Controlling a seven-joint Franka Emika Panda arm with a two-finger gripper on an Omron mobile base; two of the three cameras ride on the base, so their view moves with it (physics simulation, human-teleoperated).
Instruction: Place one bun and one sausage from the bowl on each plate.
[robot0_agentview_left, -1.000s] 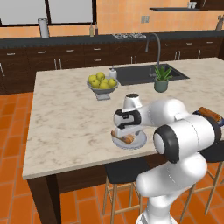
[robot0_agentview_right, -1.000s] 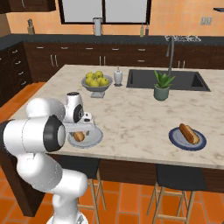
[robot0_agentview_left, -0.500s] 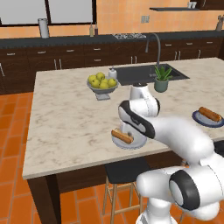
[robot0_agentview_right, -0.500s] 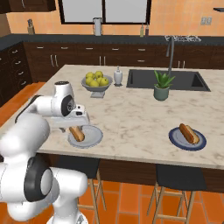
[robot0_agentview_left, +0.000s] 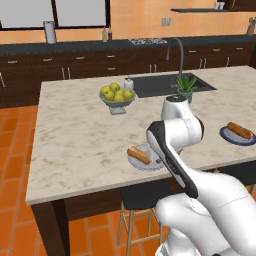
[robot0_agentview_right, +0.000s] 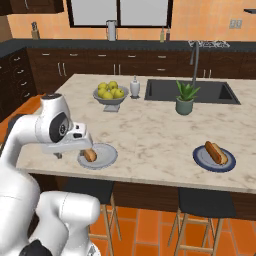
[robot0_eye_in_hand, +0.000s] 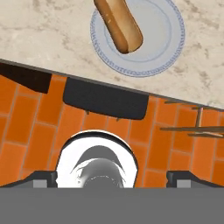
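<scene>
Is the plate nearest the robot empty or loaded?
Loaded: the near plate carries a bun.

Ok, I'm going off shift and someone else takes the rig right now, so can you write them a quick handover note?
Gripper: open and empty, hanging over the floor just off the counter edge, beside the near plate.
Near plate: holds a bun. I cannot tell a sausage apart from it.
Far plate, further right along the counter's front edge: holds a bun with sausage.
Done: only the far plate looks served.
Left: check the near plate for its sausage. Otherwise probably nothing.
</scene>
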